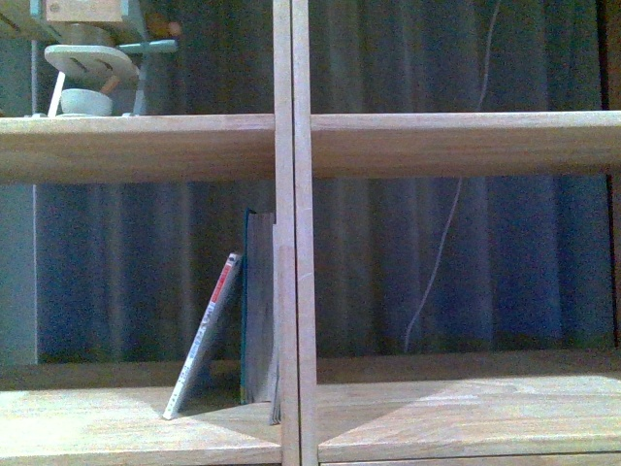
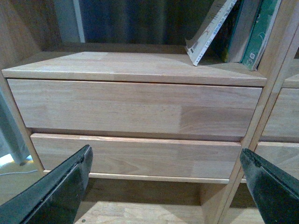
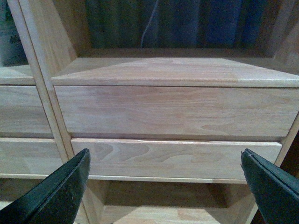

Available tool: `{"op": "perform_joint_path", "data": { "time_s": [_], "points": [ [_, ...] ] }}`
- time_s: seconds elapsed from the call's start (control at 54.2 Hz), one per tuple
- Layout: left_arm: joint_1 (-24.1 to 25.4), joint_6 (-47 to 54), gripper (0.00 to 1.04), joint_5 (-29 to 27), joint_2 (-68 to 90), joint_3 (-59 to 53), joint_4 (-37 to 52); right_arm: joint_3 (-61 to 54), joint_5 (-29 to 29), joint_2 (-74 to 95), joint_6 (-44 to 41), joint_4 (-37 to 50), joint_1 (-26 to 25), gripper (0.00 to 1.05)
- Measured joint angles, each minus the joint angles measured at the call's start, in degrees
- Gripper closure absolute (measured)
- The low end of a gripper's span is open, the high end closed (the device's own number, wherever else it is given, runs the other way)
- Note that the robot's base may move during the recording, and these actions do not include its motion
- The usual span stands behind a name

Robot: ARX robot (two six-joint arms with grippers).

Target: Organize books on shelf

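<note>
Both the left pincer (image 2: pixel 166 186) and right pincer (image 3: pixel 166 186) hang spread and empty before the shelf (image 2: pixel 135 112) drawers, so straightening the leaning paperback (image 2: pixel 208 32) above the left pincer against the teal book (image 2: pixel 259 35) seems next.

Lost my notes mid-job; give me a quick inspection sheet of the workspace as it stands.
Surface: light-wood shelf, bare right of the divider.
Job's things: thin paperback leans tilted towards the teal book, which stands upright against the divider.
Clutter: wooden toy and white bowl on the upper left board.
Grippers: left gripper and right gripper open, empty, facing drawer fronts.
Cables: white cable hanging behind.
Surroundings: dark curtain.
</note>
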Motion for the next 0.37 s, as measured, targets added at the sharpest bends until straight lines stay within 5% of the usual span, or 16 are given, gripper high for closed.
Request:
{"op": "perform_joint_path", "data": {
  "time_s": [0.369],
  "points": [
    [0.0,0.0,0.07,0.0,0.0,0.0,0.0,0.0,0.0,0.0,0.0,0.0,0.0,0.07]
  ]
}}
